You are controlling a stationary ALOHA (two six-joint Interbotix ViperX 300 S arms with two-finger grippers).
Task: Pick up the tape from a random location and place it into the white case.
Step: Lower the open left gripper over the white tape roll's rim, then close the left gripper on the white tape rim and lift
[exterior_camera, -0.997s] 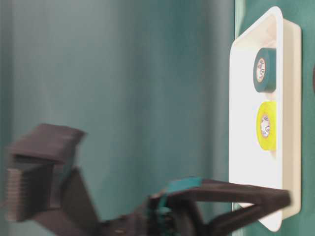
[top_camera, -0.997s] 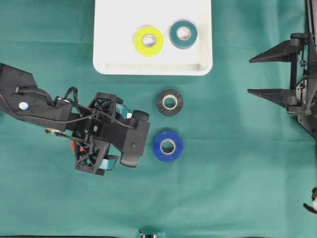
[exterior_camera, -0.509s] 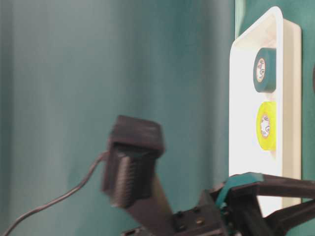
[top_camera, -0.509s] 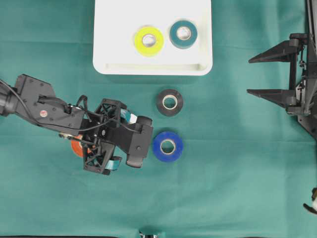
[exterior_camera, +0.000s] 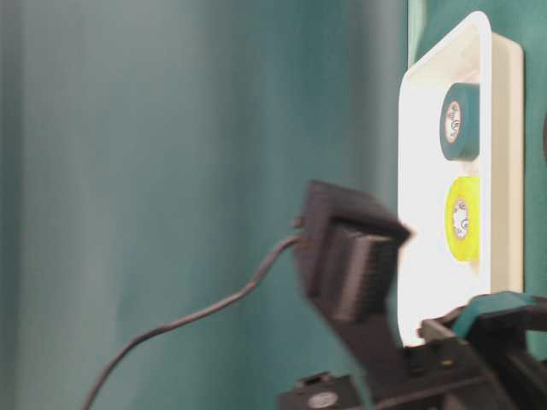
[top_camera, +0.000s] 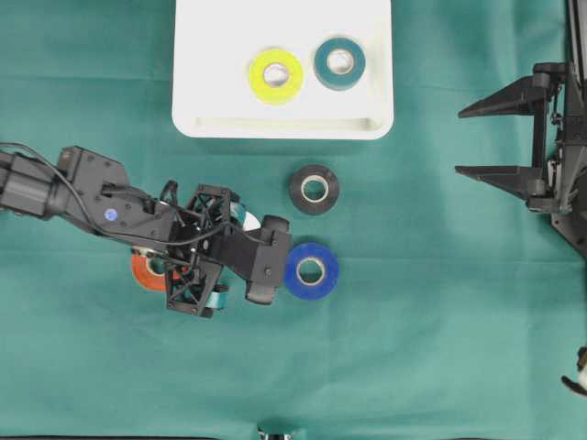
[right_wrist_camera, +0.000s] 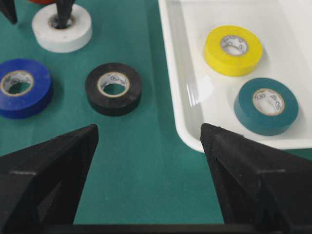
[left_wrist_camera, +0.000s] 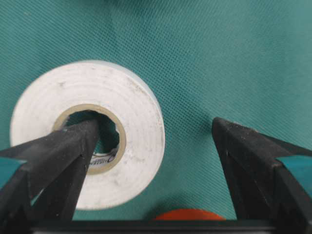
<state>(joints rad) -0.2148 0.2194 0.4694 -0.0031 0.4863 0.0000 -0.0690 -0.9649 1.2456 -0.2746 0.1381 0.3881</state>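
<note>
A white tape roll (left_wrist_camera: 122,122) lies flat on the green cloth. My left gripper (left_wrist_camera: 155,124) is open over it, one fingertip (left_wrist_camera: 73,146) down in the roll's core and the other out on the cloth, so the jaws straddle its right wall. From overhead the left gripper (top_camera: 223,257) hides most of that roll. The right wrist view shows the white roll (right_wrist_camera: 62,24) at top left with a fingertip in its hole. The white case (top_camera: 197,64) at the top holds a yellow roll (top_camera: 276,75) and a teal roll (top_camera: 339,62). My right gripper (top_camera: 477,137) stands open and empty at the right edge.
Loose on the cloth are a black roll (top_camera: 314,189), a blue roll (top_camera: 310,270) just right of the left wrist, and an orange roll (top_camera: 144,271) on its left. The case's near rim (right_wrist_camera: 180,97) is close to the black roll (right_wrist_camera: 113,88).
My left arm has come down over the white roll, uncovering the orange roll behind it. The jaws stay open. The right arm has not moved.
</note>
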